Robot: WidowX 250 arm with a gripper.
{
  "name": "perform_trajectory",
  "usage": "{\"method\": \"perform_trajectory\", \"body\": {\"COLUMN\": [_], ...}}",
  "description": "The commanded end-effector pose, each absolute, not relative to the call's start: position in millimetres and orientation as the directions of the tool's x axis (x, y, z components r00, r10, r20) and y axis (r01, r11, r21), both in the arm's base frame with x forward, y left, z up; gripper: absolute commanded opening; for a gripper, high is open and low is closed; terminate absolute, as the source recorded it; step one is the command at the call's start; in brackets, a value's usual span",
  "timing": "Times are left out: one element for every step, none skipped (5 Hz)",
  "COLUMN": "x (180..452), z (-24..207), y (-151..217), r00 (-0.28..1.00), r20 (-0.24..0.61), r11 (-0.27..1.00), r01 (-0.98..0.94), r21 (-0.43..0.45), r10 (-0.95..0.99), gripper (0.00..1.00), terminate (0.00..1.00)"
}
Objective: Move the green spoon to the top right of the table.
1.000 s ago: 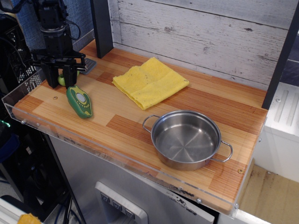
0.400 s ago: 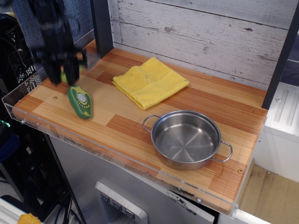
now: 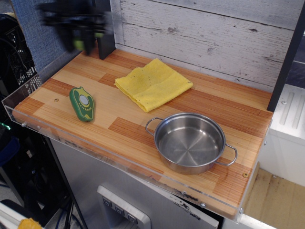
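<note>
One gripper (image 3: pixel 82 36), motion-blurred, raised above the back-left corner of the table (image 3: pixel 143 125); whether spread or pressed together, impossible to tell. One smear of lime green at its tip, apparently the green spoon (image 3: pixel 78 45), up off the boards, well left of the yellow cloth (image 3: pixel 152 83). One cloth, one steel pot (image 3: pixel 190 142) right of it, one dark green pepper toy (image 3: pixel 81 103) left of it.

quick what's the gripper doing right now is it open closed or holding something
Gripper: raised above the striped wooden table, badly blurred, with something lime green at its fingers, probably the small lime-green-handled spoon; grip state cannot be told.
</note>
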State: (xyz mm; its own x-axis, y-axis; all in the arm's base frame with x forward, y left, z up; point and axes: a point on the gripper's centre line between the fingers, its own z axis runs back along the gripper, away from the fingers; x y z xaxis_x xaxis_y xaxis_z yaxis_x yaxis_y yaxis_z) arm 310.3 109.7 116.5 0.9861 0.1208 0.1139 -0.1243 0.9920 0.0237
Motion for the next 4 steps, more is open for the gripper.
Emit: {"method": "perform_trajectory", "body": {"x": [314,327,342,355], "z": [113,103,91,88], "y": [18,-32,-71,-81], "r00": [0.993,0.997,1.000,0.996], "r20": [0.043,0.016,-0.010,-0.028], "r11": [0.991,0.995,1.000,0.995], "r01": [0.105,0.074,0.022,-0.081], "r21": [0.079,0.067,0.020,-0.056], "r10": [-0.109,-0.075,-0.021,0.079], "gripper": [0.00,0.00,0.00,0.00], "terminate": [0.00,0.00,0.00,0.00]}}
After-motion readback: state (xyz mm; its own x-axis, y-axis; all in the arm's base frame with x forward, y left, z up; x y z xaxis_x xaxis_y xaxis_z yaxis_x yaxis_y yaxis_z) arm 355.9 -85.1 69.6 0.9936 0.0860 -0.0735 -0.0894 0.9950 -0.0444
